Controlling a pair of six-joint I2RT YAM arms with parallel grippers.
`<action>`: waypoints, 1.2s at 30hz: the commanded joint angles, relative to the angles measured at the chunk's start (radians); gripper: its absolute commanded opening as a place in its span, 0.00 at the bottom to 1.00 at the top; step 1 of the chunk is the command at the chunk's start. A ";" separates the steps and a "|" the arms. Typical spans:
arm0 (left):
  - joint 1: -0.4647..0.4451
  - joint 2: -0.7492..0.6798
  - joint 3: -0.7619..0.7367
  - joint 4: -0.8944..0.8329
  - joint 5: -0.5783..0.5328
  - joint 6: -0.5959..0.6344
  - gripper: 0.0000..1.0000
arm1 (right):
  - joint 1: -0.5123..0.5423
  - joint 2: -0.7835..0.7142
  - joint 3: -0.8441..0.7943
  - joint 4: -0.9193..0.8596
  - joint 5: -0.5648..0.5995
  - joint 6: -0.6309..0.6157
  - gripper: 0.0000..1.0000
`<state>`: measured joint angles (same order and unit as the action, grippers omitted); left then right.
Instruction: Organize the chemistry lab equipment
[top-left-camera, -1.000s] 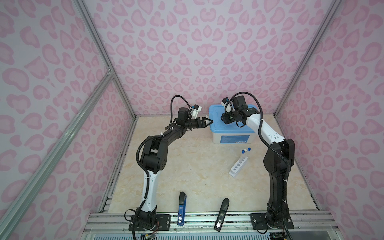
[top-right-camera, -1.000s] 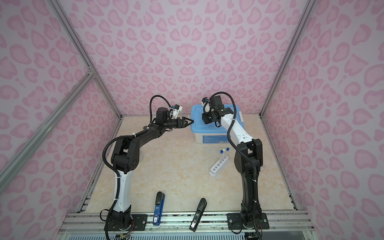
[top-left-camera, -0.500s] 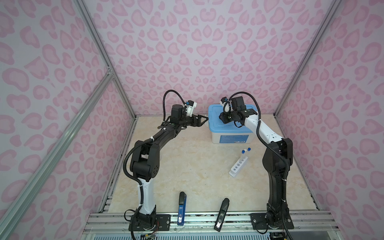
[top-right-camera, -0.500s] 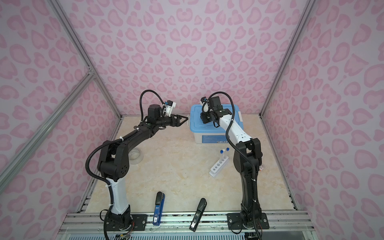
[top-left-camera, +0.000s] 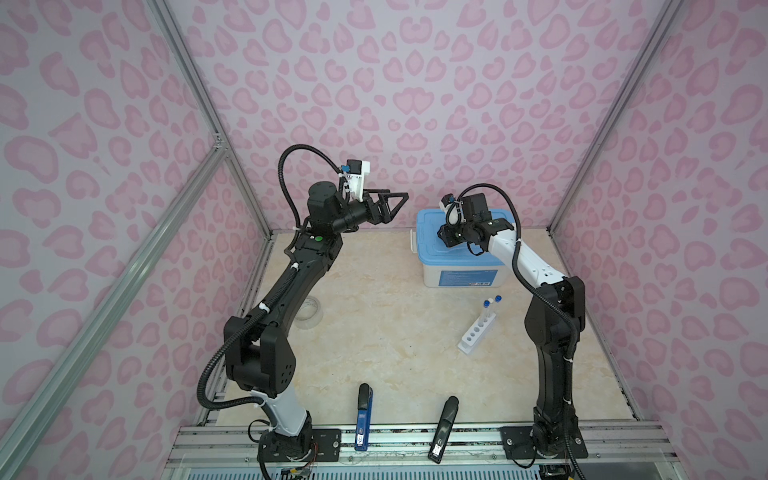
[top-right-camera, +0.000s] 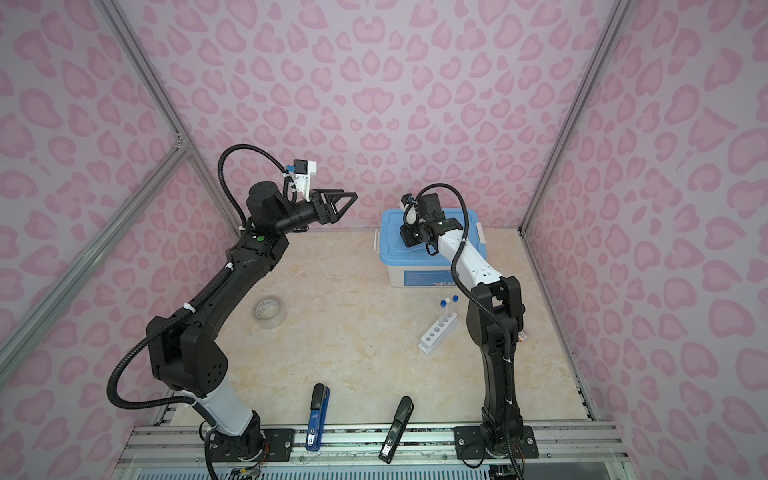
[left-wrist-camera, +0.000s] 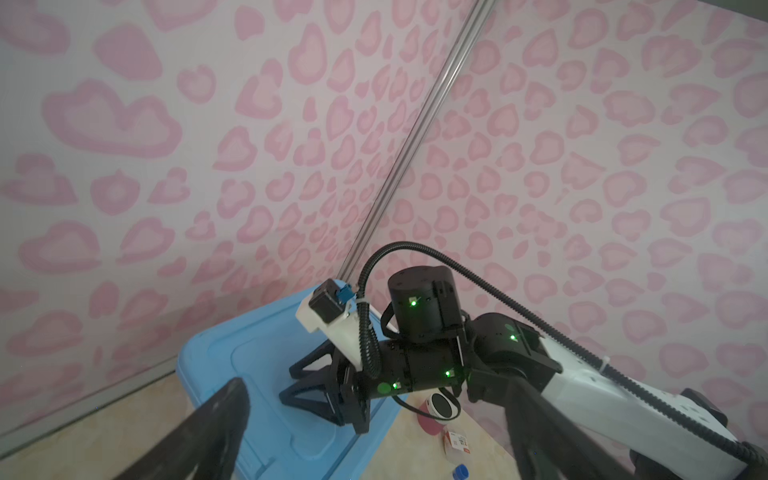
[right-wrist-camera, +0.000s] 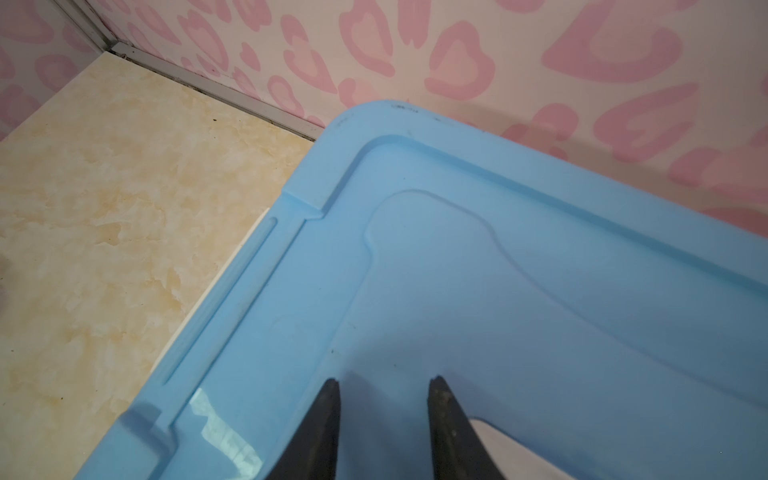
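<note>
Apparently the box (top-left-camera: 457, 276) wants opening: right gripper (right-wrist-camera: 384, 380) hangs over its lid (top-left-camera: 428, 249), fingers narrow and empty, left gripper (top-left-camera: 395, 205) beside it, fingers wide and empty; next, grip the lid's edge.

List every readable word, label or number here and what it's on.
No text is legible.
Blue front label of the white blue-lidded plastic box: too small.
White end labels on the blue stapler-like tool and black stapler-like tool: too small.
Print inside the clear tape roll: blurred.
</note>
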<state>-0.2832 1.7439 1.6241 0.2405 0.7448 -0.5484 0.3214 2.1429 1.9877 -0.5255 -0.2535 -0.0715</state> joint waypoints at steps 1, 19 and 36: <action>0.001 0.028 -0.004 0.034 0.011 -0.063 0.98 | 0.008 0.028 -0.013 -0.164 0.007 0.009 0.36; -0.088 0.123 -0.001 -0.170 -0.319 -0.153 0.85 | 0.015 0.041 0.011 -0.176 0.013 0.027 0.39; -0.106 0.245 0.078 -0.261 -0.431 -0.187 0.85 | 0.013 0.095 0.085 -0.258 0.001 0.016 0.38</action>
<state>-0.3866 1.9713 1.6817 -0.0132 0.3149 -0.7326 0.3328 2.2059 2.0895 -0.5758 -0.2546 -0.0570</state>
